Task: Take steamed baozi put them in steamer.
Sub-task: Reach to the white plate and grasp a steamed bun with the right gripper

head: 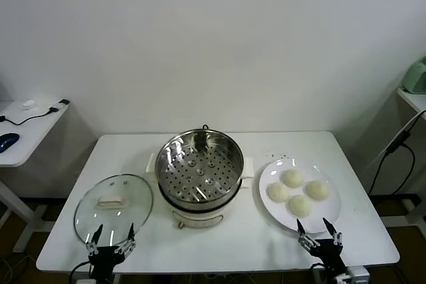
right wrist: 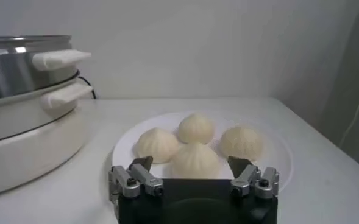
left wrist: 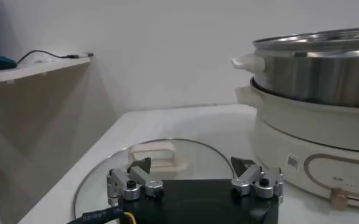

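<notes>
Several cream-white steamed baozi (head: pixel 291 177) lie together on a white plate (head: pixel 331 214) at the table's right. The steamer (head: pixel 200 167) stands mid-table, a shiny steel pot with its perforated tray bare, on a cream base. My right gripper (head: pixel 319 232) hovers open at the front edge just before the plate; in the right wrist view its jaws (right wrist: pixel 191 163) frame the nearest baozi (right wrist: pixel 194 159) without touching it. At the front left, my left gripper (head: pixel 113 239) is open over the near rim of the glass lid (head: pixel 113 207), holding nothing (left wrist: pixel 192 164).
The glass lid (left wrist: pixel 106 182) with its white handle lies flat left of the steamer (left wrist: pixel 319 73). A side desk (head: pixel 26 131) with cables stands off to the left. A black cable (head: pixel 399 144) hangs at the right. The table's front edge is close under both grippers.
</notes>
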